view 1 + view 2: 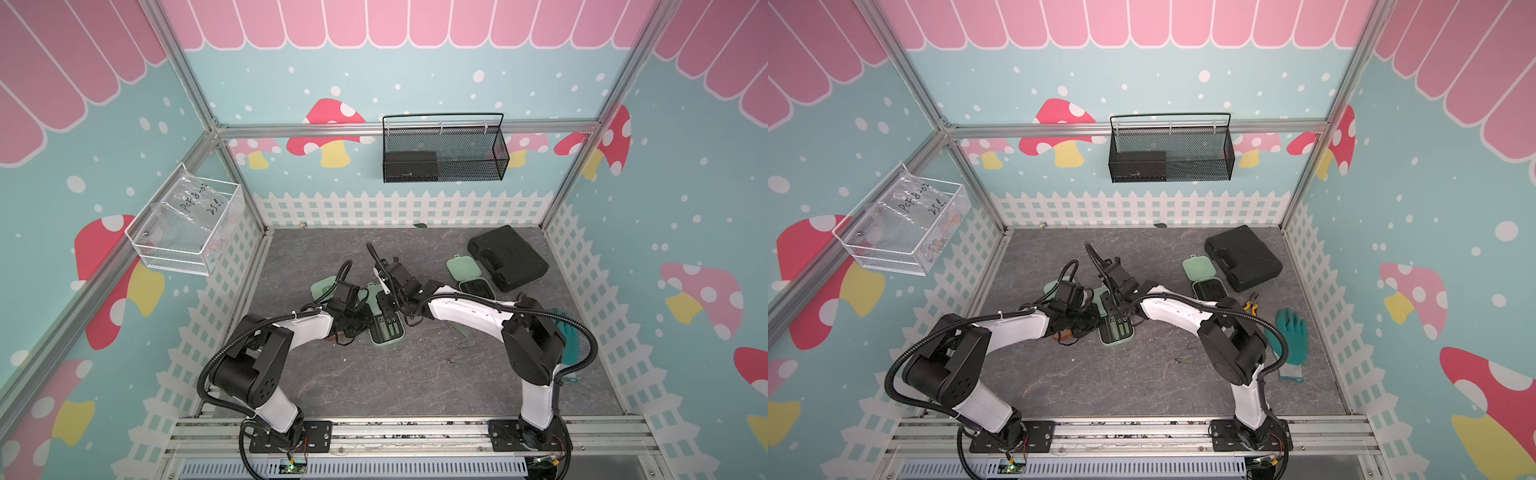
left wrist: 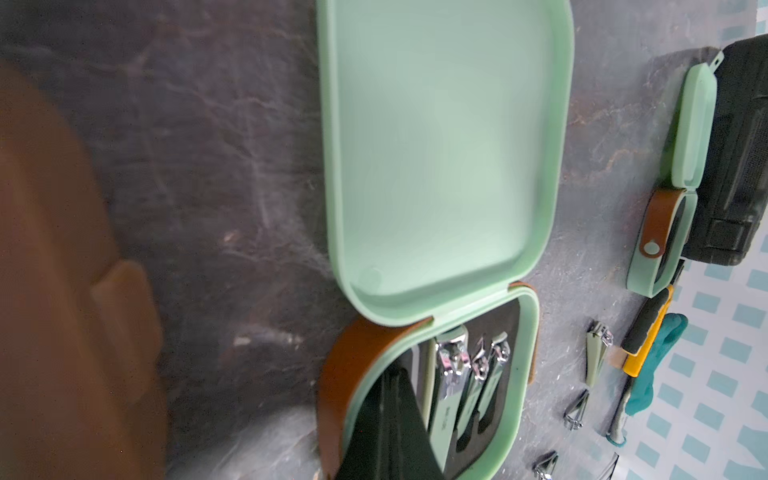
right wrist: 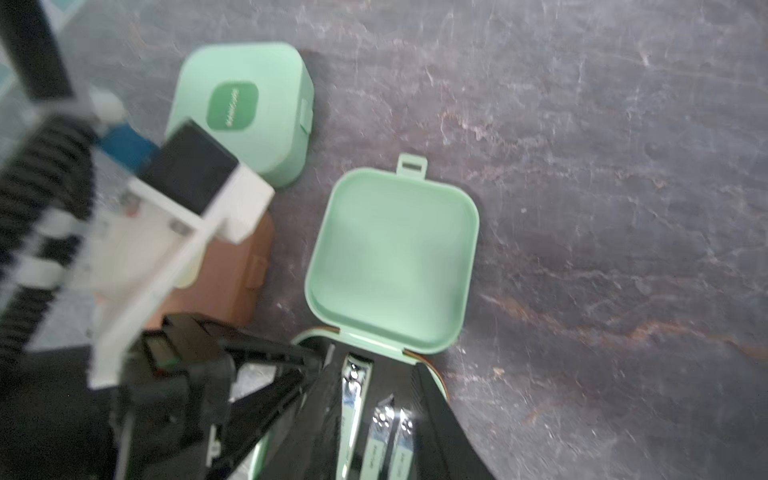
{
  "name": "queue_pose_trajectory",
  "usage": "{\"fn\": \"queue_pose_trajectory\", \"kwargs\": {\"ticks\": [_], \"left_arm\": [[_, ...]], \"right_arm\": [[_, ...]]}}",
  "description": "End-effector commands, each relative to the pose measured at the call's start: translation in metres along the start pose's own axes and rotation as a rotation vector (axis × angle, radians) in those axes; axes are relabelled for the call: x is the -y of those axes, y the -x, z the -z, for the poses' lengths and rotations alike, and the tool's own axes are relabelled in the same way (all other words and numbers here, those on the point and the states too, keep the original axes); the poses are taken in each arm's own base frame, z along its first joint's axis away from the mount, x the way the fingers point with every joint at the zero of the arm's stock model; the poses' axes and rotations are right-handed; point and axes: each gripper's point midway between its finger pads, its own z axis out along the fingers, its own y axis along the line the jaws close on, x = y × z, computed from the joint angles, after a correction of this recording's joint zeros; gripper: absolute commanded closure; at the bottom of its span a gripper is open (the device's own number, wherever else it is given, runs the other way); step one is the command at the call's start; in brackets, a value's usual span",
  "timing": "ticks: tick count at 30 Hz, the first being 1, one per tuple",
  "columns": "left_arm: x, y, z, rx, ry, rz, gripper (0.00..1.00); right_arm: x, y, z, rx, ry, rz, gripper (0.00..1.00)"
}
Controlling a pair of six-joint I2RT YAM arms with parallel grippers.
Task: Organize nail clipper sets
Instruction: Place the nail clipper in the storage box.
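Right wrist: open mint case (image 3: 390,253), bare tabletop (image 3: 602,208) beyond rim.

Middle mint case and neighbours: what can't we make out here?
Open mint case: in both top views, the left arm and right arm cover most of its lid; left wrist view, the left fingers hide part of the insert.
Brown case: right wrist view, the left arm covers most; left wrist view, only a blur.
Loose clippers: in both top views, too small to type.
Second open case: left wrist view, edge-on, contents unseen there.
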Motion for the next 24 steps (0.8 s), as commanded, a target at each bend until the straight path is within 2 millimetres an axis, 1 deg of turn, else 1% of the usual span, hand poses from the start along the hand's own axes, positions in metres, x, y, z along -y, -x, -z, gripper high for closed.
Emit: {"fn": "queue_pose_trajectory", "kwargs": {"ticks": [1, 3, 6, 8, 13, 18, 24], "left_arm": [[-0.035, -0.010, -0.009, -0.025, 0.132, 0.052, 1.00], [-0.035, -0.011, -0.008, -0.024, 0.130, 0.050, 1.00], [-0.034, -0.011, -0.007, -0.022, 0.128, 0.050, 1.00], [-0.035, -0.011, -0.007, -0.022, 0.129, 0.050, 1.00], [-0.034, -0.011, -0.007, -0.024, 0.129, 0.050, 1.00], [-0.035, -0.011, -0.007, -0.024, 0.130, 0.051, 1.00], [-0.030, -0.009, -0.006, -0.020, 0.117, 0.047, 1.00]], "right_arm": [[0.012, -0.048, -0.001, -0.150, -0.042, -0.012, 0.64], [0.014, -0.064, -0.003, -0.202, -0.049, -0.015, 0.63], [0.022, -0.076, -0.003, -0.236, -0.081, -0.022, 0.63], [0.026, -0.079, -0.001, -0.239, -0.099, -0.025, 0.63], [0.027, -0.084, -0.002, -0.249, -0.105, -0.023, 0.65], [0.028, -0.096, -0.011, -0.281, -0.103, -0.027, 0.70], [0.030, -0.108, -0.021, -0.311, -0.113, -0.031, 0.78]]}}
